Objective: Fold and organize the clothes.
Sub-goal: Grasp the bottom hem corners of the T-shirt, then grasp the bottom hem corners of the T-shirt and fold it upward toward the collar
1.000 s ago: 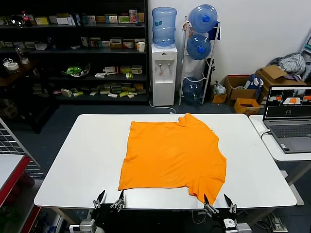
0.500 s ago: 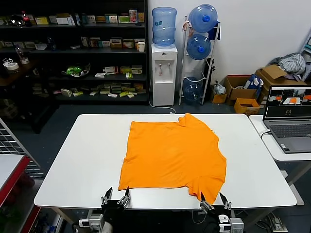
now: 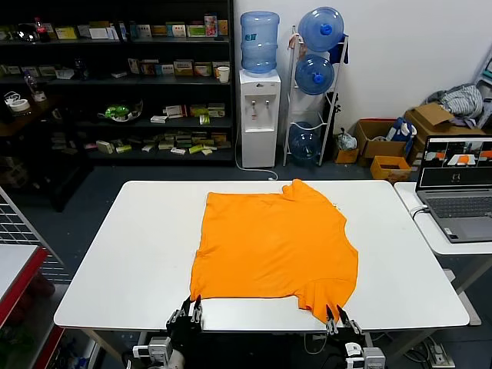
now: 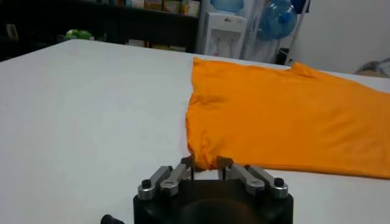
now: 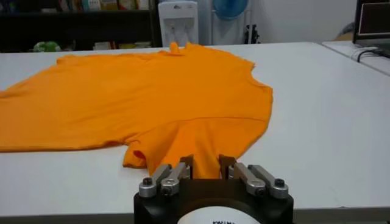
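Note:
The orange T-shirt lies spread flat on the white table, collar toward the right side; no lettering shows. My left gripper is at the near table edge, its fingers closing on the shirt's near left hem corner, also seen in the left wrist view with bunched fabric between them. My right gripper is at the near right sleeve, and in the right wrist view the sleeve fabric fills the gap between its fingers.
A side table with an open laptop stands to the right. A water dispenser, bottle rack and dark shelves stand behind the table. Cardboard boxes are at the back right. A wire rack is at the left.
Both grippers have lowered a little, the left one also moving right to the shirt's near hem corner, and their fingers have gone from wide apart to partly open, still closing on the fabric.

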`<state>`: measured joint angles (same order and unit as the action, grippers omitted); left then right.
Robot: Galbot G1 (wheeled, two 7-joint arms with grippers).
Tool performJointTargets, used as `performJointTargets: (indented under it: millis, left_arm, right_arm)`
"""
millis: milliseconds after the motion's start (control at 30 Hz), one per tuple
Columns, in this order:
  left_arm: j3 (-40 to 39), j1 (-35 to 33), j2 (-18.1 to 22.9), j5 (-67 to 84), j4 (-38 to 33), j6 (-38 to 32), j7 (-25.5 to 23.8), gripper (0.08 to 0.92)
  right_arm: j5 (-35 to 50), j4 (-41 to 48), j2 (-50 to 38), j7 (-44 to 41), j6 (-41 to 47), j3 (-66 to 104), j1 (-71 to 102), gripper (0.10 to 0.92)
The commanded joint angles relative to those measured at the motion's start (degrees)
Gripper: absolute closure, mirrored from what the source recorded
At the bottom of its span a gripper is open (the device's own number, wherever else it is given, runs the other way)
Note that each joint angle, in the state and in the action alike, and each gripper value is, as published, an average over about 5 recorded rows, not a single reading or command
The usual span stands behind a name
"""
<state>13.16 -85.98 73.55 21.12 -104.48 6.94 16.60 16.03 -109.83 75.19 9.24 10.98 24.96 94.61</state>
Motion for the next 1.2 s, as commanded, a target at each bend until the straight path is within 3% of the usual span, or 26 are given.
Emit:
performJointTargets:
  millis: [33,233,433,667,867,1200]
  left_arm:
    - [-0.2,-0.3,-0.4,0.3,-1.6,0.0,0.6,0.792]
    - [-0.2,-4.3,-4.9,5.2,-8.3,1.4,2.3,0.901]
    - [0.4,-10.8,-10.3,10.4,-15.1,2.5,4.5,0.902]
    - [1.4,-14.1,-11.4,11.3,-18.3,2.3,5.0,0.902]
    - [0.7,-8.8,-10.1,11.1,-15.6,0.4,3.8,0.902]
    - [-0.8,8.8,-9.7,13.5,-8.3,-1.7,2.1,0.902]
  right_arm:
    - [0.3,-1.5,-0.5,0.2,-0.2,0.0,1.1,0.851]
    - [4.3,-7.1,-4.0,1.9,0.0,0.6,6.1,0.902]
    - [7.3,-13.2,-7.7,3.9,-0.2,1.8,14.2,0.902]
    - [8.0,-16.0,-8.1,4.7,-2.3,2.7,18.4,0.902]
    - [9.3,-13.0,-7.8,5.3,-4.5,1.9,8.3,0.902]
    - [17.3,-2.8,-12.1,10.9,-3.3,-2.9,-16.7,0.902]
